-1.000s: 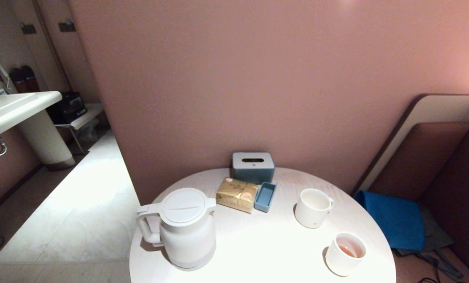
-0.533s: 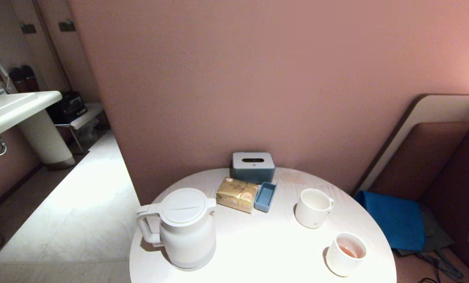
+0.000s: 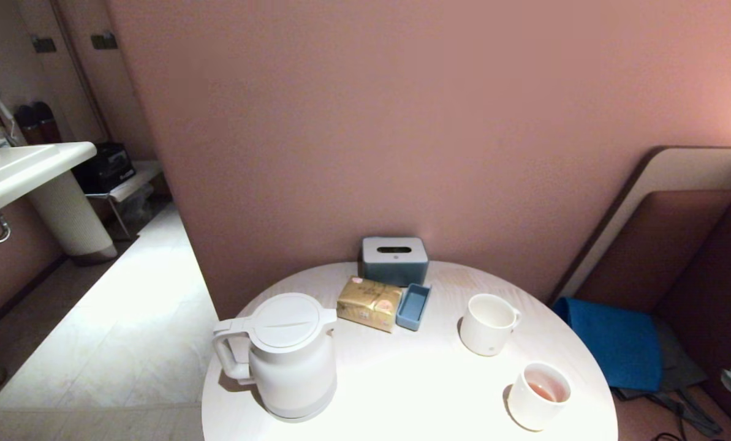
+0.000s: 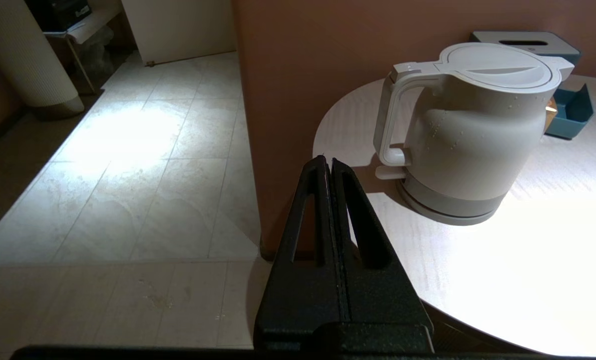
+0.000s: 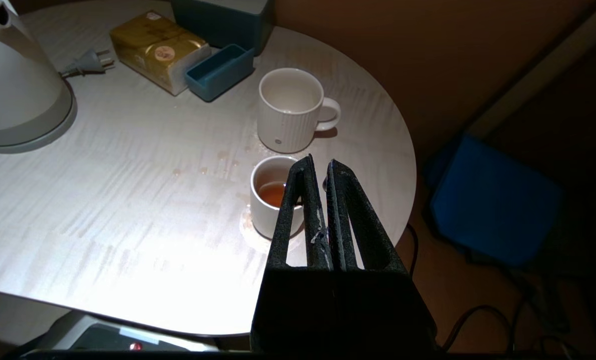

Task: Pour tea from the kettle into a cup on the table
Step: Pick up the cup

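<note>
Kettle [image 3: 285, 355] sits lower left of head view on the surface [image 3: 414, 392], loop handle toward frame left, nearer the closed, empty left tool [image 4: 327, 165]; right tool [image 5: 317, 167] closed beside cup [image 3: 538, 395], lower right.

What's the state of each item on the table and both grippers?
kettle: upright, lid shut
cup: upright, a little tea inside
ribbed mug: upright, looks empty
blue tray: empty
left gripper: shut, empty
right gripper: shut, empty
</note>
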Available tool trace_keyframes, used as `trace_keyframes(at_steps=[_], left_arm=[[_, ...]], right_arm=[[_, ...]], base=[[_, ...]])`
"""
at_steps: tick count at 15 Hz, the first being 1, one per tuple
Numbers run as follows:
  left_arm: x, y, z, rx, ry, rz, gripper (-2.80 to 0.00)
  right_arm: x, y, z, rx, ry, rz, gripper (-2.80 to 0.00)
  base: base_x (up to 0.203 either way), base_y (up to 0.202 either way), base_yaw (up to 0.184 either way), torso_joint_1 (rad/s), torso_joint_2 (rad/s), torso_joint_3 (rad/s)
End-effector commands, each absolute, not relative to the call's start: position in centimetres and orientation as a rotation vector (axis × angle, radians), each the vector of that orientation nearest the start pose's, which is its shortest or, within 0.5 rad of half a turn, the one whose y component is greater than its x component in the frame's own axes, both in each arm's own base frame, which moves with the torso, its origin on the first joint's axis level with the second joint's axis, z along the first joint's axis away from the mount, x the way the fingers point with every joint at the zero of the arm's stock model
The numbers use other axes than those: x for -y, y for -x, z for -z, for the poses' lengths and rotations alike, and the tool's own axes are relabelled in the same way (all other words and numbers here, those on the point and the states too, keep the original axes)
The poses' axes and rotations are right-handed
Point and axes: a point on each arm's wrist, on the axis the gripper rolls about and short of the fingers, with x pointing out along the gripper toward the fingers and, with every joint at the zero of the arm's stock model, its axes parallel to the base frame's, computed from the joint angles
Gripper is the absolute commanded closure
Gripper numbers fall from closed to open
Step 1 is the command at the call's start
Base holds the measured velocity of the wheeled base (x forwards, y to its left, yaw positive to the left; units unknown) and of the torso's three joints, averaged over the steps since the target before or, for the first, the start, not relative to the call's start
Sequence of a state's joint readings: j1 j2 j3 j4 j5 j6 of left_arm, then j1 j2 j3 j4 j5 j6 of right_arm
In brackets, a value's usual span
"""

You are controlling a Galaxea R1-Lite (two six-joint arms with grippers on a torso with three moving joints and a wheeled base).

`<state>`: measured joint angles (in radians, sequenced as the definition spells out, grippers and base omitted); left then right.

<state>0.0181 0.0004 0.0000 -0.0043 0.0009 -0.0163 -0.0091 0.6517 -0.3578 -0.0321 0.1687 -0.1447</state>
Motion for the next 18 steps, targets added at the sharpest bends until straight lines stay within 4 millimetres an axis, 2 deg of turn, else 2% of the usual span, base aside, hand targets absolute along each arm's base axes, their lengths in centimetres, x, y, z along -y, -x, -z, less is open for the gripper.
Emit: trace_keyframes(at_steps=[1, 4, 9, 18], left_arm=[[0.04, 2.28, -7.60, 0.005, 0.017, -0.020, 0.00], [0.04, 2.28, -7.60, 0.005, 0.017, -0.020, 0.00], [0.04, 2.28, -7.60, 0.005, 0.017, -0.020, 0.00], [0.04, 2.28, -7.60, 0.005, 0.017, -0.020, 0.00]], right_arm=[[-0.34, -4.90, -17.47, -0.256, 0.120, -0.182, 0.00], [-0.34, -4.70, -17.15, -0.256, 0.102, -0.180, 0.00], [-0.34, -4.59, -17.27, -0.247, 0.091, -0.176, 0.00], [-0.34, -4.32, -16.95, -0.248, 0.091, -0.176, 0.00]], base=[[0.000, 0.000, 0.000, 0.000, 0.00, 0.000], [0.000, 0.000, 0.000, -0.017, 0.03, 0.019], [0.000, 0.000, 0.000, -0.165, 0.35, 0.172], [0.000, 0.000, 0.000, -0.257, 0.51, 0.255]])
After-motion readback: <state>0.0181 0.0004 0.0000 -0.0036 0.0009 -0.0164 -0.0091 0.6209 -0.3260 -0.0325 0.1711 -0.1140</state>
